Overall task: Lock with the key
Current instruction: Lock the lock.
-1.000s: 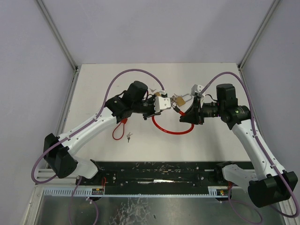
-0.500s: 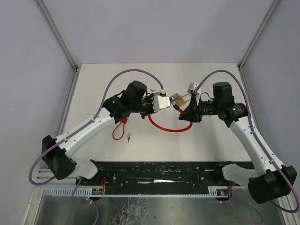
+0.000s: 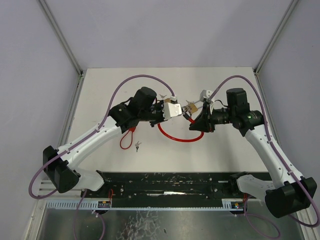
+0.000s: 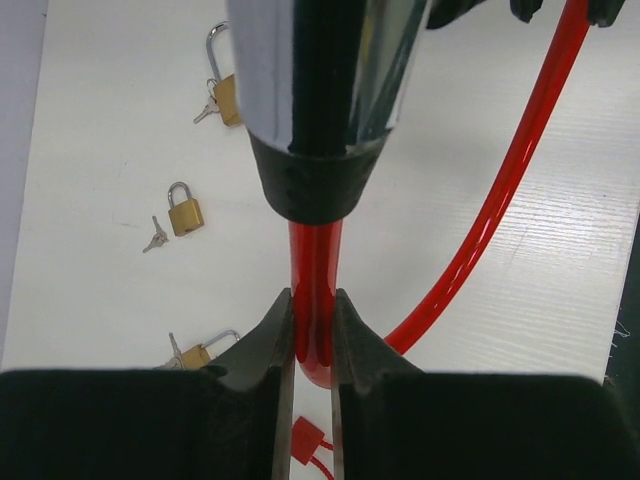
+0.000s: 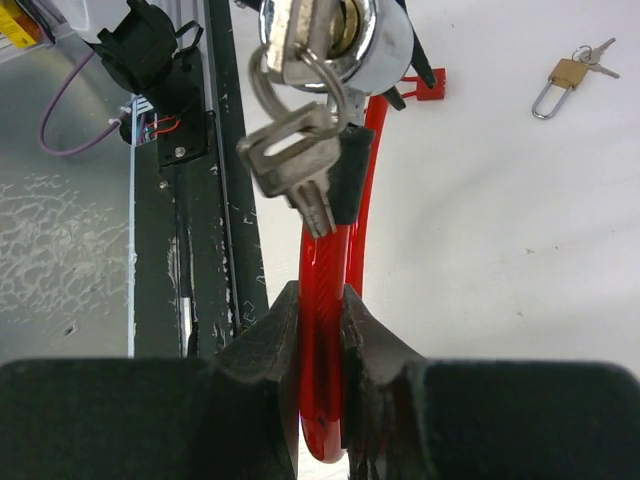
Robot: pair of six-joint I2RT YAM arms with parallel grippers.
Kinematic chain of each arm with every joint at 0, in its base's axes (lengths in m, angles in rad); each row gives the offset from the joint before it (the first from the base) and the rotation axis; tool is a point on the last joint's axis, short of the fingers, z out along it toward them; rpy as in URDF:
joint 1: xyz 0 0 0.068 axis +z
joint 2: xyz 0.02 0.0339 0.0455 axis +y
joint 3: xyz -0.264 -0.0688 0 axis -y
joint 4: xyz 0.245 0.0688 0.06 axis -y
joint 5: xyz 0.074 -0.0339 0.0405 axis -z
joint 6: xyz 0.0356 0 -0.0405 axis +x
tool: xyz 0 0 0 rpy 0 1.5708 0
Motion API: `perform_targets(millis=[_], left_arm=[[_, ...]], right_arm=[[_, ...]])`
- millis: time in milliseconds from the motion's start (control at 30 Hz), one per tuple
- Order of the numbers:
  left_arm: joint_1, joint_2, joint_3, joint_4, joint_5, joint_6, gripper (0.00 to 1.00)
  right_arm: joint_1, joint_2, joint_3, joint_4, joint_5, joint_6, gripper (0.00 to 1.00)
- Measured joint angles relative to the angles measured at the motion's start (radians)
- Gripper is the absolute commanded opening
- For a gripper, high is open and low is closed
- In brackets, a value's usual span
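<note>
Cut off at the left wrist view's top edge: chrome lock body (image 4: 320, 100), red cable (image 4: 500, 180). Blurred in the right wrist view: hanging keys (image 5: 295, 165). Too small to read from above: loose keys (image 3: 137, 146) toward the table's (image 3: 225, 80) near edge.

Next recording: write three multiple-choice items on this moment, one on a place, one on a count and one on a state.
1. Where does the dangling key hang?
A) from the chrome lock cylinder
B) flat on the table
C) on the black rail

2. How many brass padlocks lie in the left wrist view?
A) one
B) three
C) five

3. What are the left fingers and right fingers doing?
A) standing open
B) shut on the red cable
C) shut on a padlock

Key: 1 A, its ring hangs from the key in the cylinder. 2 B, three lie apart on the table. 3 B, each wrist view shows the cable pinched.
</note>
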Motion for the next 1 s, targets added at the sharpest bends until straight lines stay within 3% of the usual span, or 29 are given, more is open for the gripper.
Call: perform_targets(millis=[233, 433, 633, 867, 1000], left_arm=[[-0.001, 0.000, 0.000, -0.011, -0.003, 0.000, 0.00], [-0.011, 0.000, 0.000, -0.013, -0.006, 0.002, 0.00], [-0.011, 0.000, 0.000, -0.019, -0.035, 0.004, 0.01], [-0.026, 0.001, -0.002, -0.044, -0.055, 0.005, 0.01], [-0.050, 0.011, -0.006, -0.052, -0.074, 0.005, 0.01]], right_arm=[[0.000, -0.018, -0.043, 0.084, 0.058, 0.076, 0.00], [0.004, -0.019, -0.048, 0.068, -0.030, 0.029, 0.00], [0.003, -0.013, -0.085, 0.161, 0.126, 0.102, 0.00], [0.004, -0.024, -0.192, 0.278, -0.010, 0.119, 0.00], [0.005, -0.087, -0.311, 0.433, 0.013, 0.154, 0.00]])
